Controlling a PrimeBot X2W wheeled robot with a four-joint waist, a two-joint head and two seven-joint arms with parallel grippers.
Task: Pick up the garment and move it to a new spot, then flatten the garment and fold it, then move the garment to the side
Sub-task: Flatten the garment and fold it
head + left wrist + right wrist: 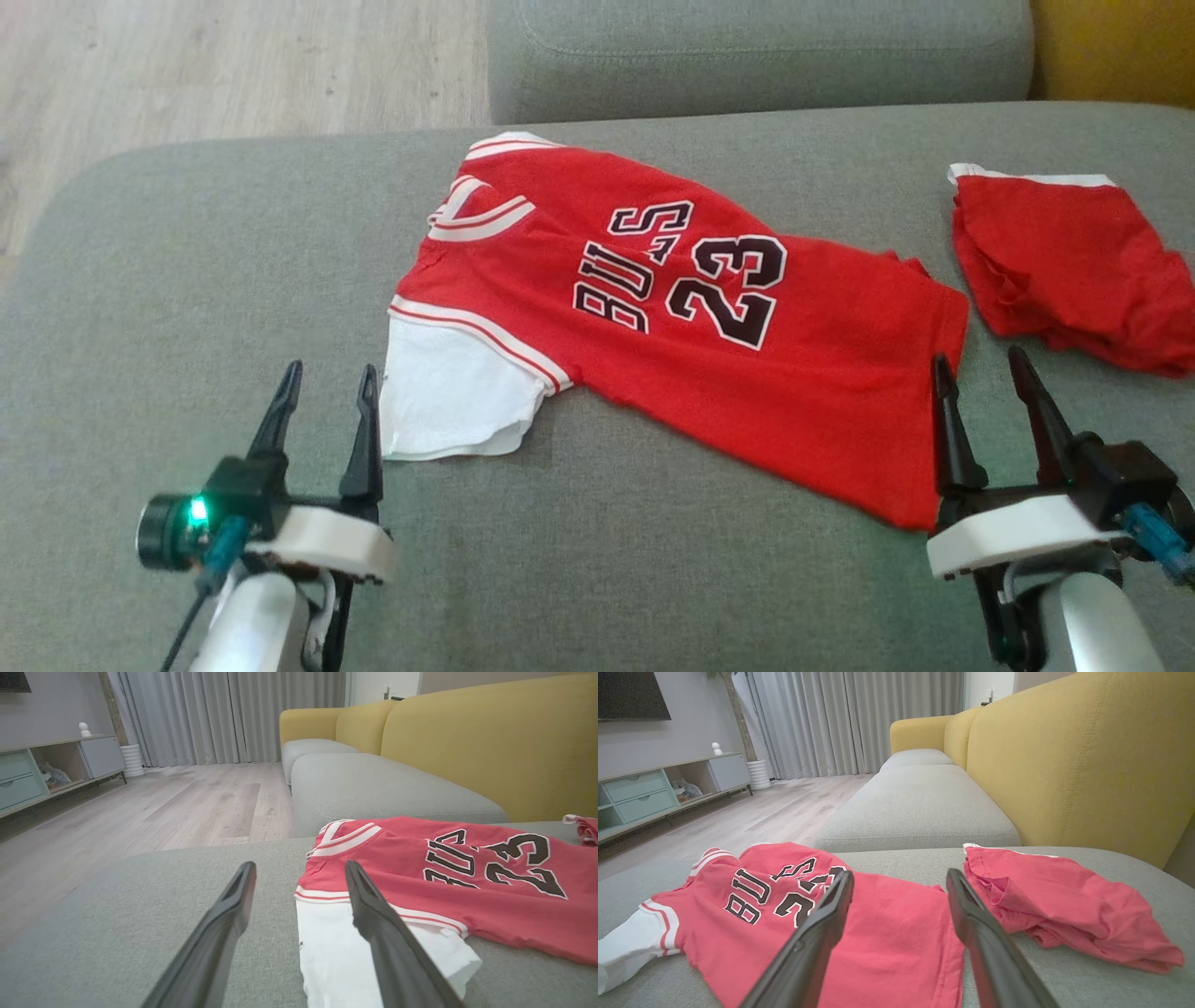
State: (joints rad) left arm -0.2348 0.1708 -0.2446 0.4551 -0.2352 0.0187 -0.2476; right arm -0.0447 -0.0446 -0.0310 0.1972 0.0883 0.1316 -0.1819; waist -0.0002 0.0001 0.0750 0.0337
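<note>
Your left arm (252, 625) comes in low at the lower left, jaws wide apart and empty, the inner finger (364, 439) just beside the jersey's (794, 373) white sleeve (448, 401). Your right arm (1092, 625) mirrors it, jaws wide apart and empty at the hem corner. The jersey lies spread mid-cushion, the red shorts (1074, 271) near its right. Bare sofa seat (187, 280) lies leftward.
</note>
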